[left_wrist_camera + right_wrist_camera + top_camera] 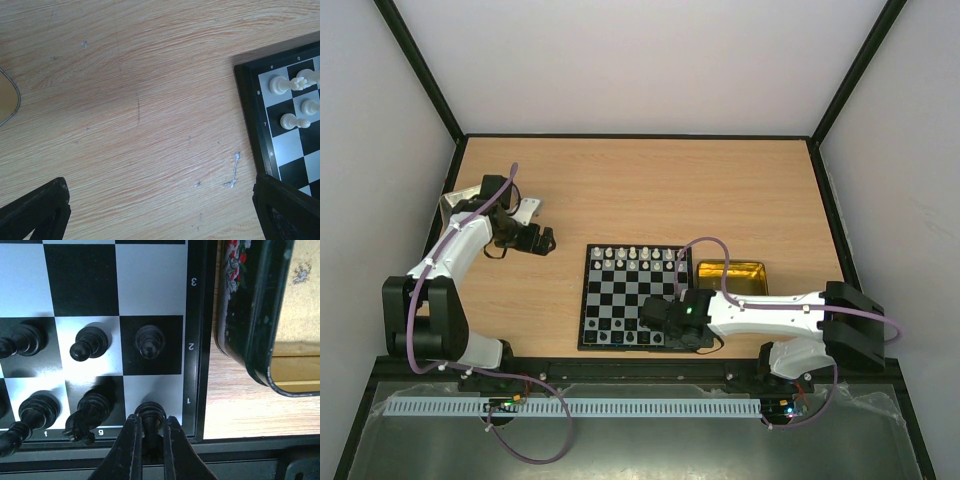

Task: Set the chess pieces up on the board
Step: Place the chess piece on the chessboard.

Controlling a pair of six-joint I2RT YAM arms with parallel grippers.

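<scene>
The wooden table carries one board, laid flat near the middle of the table's near edge. One gold tin is set just beside the board's right edge, and the curved rim of one silver lid is caught at the table's left side. Two arms are seen. The right arm is stretched across the board's near right corner, so that corner and part of the near rows are hidden from above. The left gripper is held over bare table just off the board's far left corner, its jaws spread wide with nothing between them. The right gripper is placed at the board's near right corner, its jaws drawn narrow and clamped on one black corner piece, which stands on the white corner square, with the tin's wall close on its right. White pieces are ranged in two rows along the board's far edge. Four are counted in the left wrist view, and the full number cannot be told. Of the black pieces, six are counted in the right wrist view: three in the second row and three in the first, the gripped one included.
</scene>
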